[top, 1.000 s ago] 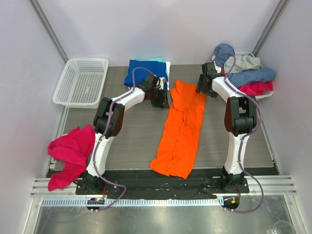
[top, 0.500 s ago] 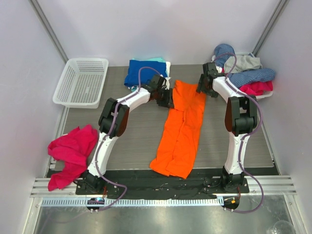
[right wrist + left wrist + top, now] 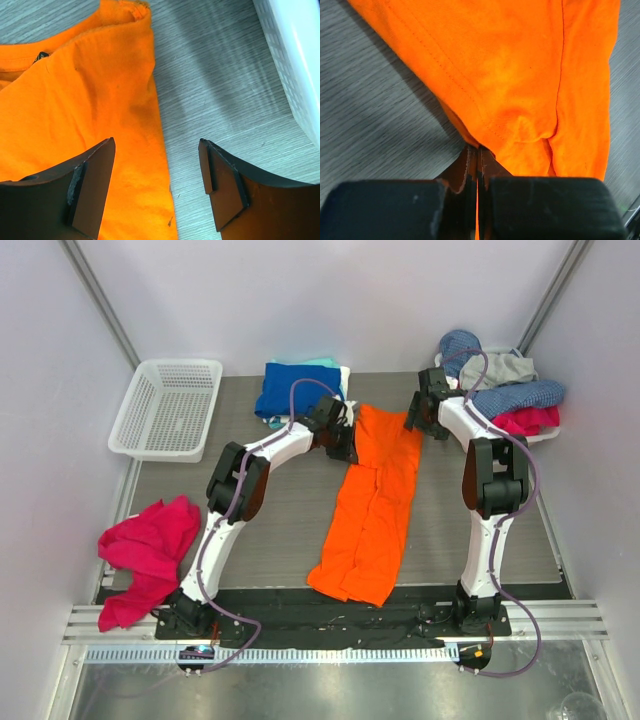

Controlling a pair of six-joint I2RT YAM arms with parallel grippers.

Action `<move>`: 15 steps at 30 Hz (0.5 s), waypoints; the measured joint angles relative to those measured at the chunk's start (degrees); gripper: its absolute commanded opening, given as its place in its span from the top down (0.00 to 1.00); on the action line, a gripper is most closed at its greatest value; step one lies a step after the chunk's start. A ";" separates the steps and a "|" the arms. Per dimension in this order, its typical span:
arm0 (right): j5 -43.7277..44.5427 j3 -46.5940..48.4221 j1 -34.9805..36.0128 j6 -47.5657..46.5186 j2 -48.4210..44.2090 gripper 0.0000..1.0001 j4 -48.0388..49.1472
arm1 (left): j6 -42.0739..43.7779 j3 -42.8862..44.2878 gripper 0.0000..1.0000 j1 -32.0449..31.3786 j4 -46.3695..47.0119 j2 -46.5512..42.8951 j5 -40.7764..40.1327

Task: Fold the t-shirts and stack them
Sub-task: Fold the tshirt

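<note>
The orange t-shirt (image 3: 372, 505) lies as a long narrow strip down the middle of the table, collar end at the far side. My left gripper (image 3: 346, 444) is at its far left edge and is shut on a pinch of the orange cloth. The left wrist view shows the jaws (image 3: 477, 151) pressed together with the shirt's (image 3: 520, 75) hem caught between them. My right gripper (image 3: 416, 426) hovers open over the far right edge, one finger above the shirt (image 3: 75, 115) and one above bare table (image 3: 156, 145). A folded blue t-shirt (image 3: 290, 392) rests on pale teal and white ones (image 3: 335, 368) behind.
A white basket (image 3: 165, 405) stands at the back left. A magenta cloth (image 3: 145, 552) hangs over the near left edge. A white bin (image 3: 295, 60) heaped with clothes (image 3: 505, 390) sits at the back right, close to my right gripper.
My left gripper slid right to the orange shirt's edge and shut on it. The right arm has not moved.
</note>
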 measured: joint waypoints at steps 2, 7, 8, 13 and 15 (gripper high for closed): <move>-0.24 0.24 0.00 0.13 0.09 0.25 -0.15 | 0.31 -0.04 1.00 -0.02 0.04 0.00 -0.02; -1.44 2.86 -0.02 0.66 1.49 0.25 -0.31 | 0.50 -0.66 1.00 -0.02 0.70 -0.20 0.04; -1.70 3.58 -0.02 0.83 1.99 0.26 -0.28 | 0.50 -0.68 1.00 -0.02 0.74 -0.20 0.07; -2.86 5.64 -0.02 1.25 4.57 0.29 -0.11 | 0.50 -0.96 1.00 -0.02 1.03 -0.33 0.09; -3.06 6.03 -0.02 1.31 5.70 0.31 -0.13 | 0.48 -1.14 1.00 0.00 1.20 -0.42 0.11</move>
